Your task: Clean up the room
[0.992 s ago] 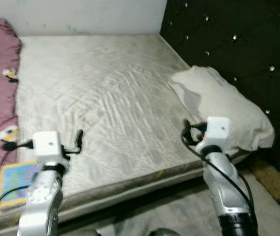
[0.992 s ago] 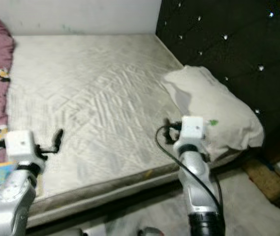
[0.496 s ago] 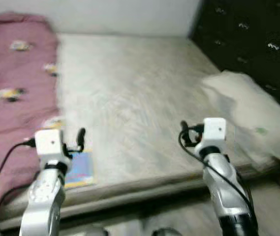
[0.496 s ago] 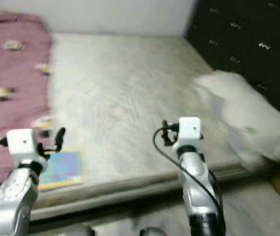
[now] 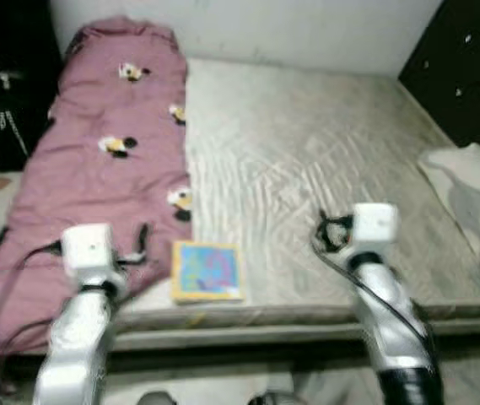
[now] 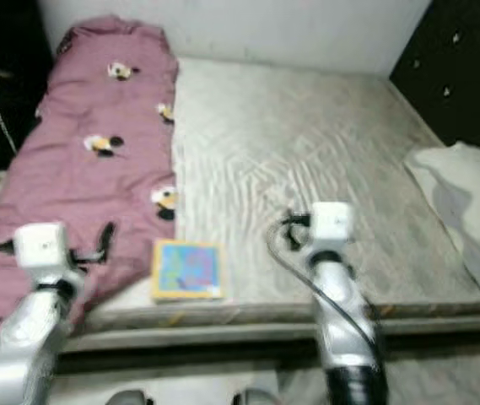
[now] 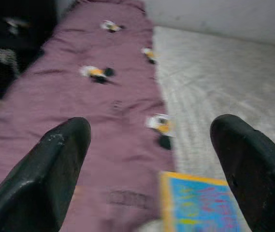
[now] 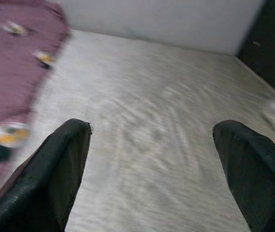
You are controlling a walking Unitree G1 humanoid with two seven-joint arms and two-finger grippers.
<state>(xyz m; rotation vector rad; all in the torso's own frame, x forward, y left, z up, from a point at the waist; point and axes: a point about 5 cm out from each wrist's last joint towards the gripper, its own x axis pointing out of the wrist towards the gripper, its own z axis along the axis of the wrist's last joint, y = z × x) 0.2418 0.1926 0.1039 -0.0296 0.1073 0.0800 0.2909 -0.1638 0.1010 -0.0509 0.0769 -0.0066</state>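
Book [image 5: 207,270] lies on mattress [image 5: 324,160] just beside left gripper [image 7: 151,159].

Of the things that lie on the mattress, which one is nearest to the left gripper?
The maroon blanket, which lies along the left side of the mattress, close beside the left gripper. The white pillow lies far off at the right.

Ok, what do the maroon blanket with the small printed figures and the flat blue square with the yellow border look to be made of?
The maroon blanket looks like soft matte woven cloth: it sags and folds over the mattress edge. The flat blue square with the yellow border looks like a thin printed card or paper cover, lying flat with crisp corners; blur hides any gloss.
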